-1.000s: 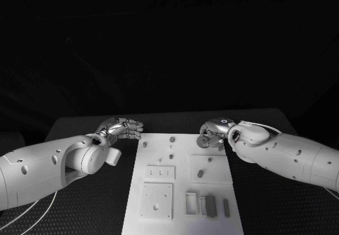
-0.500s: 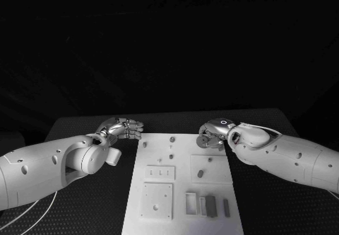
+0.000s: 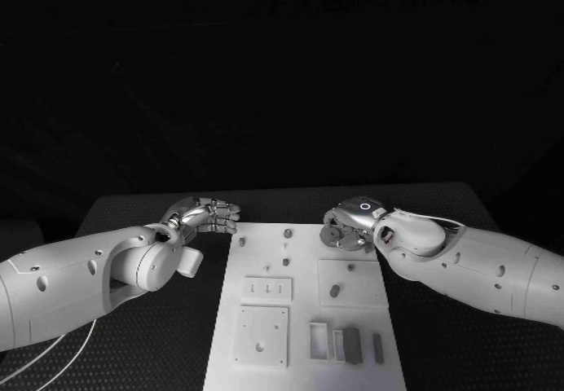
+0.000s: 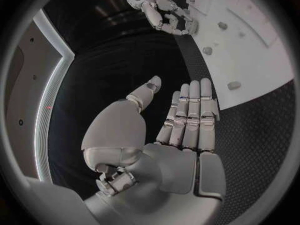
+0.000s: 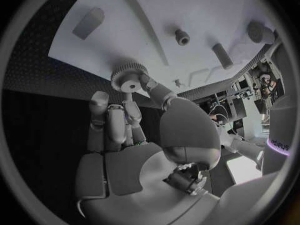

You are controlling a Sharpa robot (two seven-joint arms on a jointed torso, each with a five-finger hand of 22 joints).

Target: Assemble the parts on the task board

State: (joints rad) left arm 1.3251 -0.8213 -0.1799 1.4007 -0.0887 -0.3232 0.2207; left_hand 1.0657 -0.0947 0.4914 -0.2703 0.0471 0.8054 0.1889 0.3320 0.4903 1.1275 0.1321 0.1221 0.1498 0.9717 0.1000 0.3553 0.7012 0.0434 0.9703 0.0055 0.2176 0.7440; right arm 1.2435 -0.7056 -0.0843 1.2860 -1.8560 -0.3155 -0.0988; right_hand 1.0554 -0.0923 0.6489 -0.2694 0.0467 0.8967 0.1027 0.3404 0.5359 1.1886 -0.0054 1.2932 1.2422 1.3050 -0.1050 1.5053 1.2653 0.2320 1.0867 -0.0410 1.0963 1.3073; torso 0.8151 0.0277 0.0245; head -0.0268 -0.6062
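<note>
Pinched in the right hand near the far right edge of the white task board: small grey toothed gear, seemingly rigid, light, best gripped by its rim. Left hand empty, fingers straight, beside the board above the black tabletop.

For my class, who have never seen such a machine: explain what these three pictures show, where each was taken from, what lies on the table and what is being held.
This is a robot with two white arms, each ending in a silver robot hand. One picture looks down from its head; the two round ones come from cameras at its wrists. On the black table lies a white board with small grey parts on it. The right robot hand pinches a small toothed wheel over the board's far edge. The left robot hand holds nothing; its fingers are straight, beside the board.
</note>
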